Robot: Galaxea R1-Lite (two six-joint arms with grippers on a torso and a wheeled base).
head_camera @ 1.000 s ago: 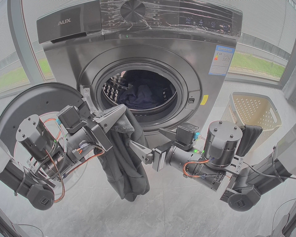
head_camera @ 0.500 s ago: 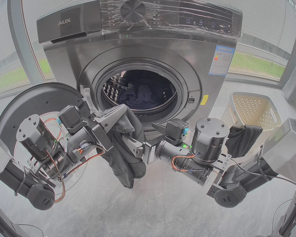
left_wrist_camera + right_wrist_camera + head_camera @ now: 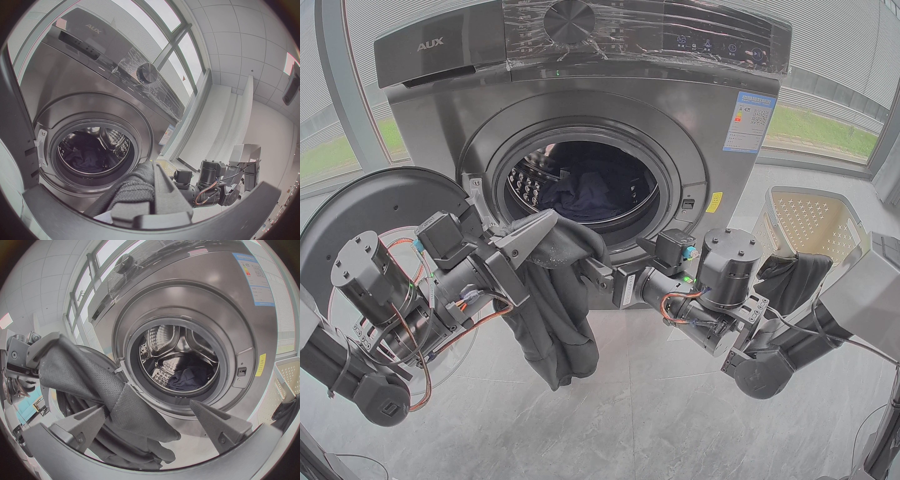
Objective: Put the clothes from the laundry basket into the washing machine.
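Note:
A dark grey garment hangs in front of the washing machine, just below its open drum. My left gripper is shut on the garment's top edge. My right gripper is open, its jaws spread wide. One of its fingers sits under a fold of the garment, which drapes over it. Its other finger is bare. Dark blue clothes lie inside the drum. The laundry basket stands at the right with a dark garment hanging over its rim.
The machine's round door is swung open on the left, behind my left arm. Grey tiled floor lies below the hanging garment. Windows surround the machine.
My right arm has moved left into the garment, then toward the drum, with a fold of the cloth on one finger. The left arm has stayed put.

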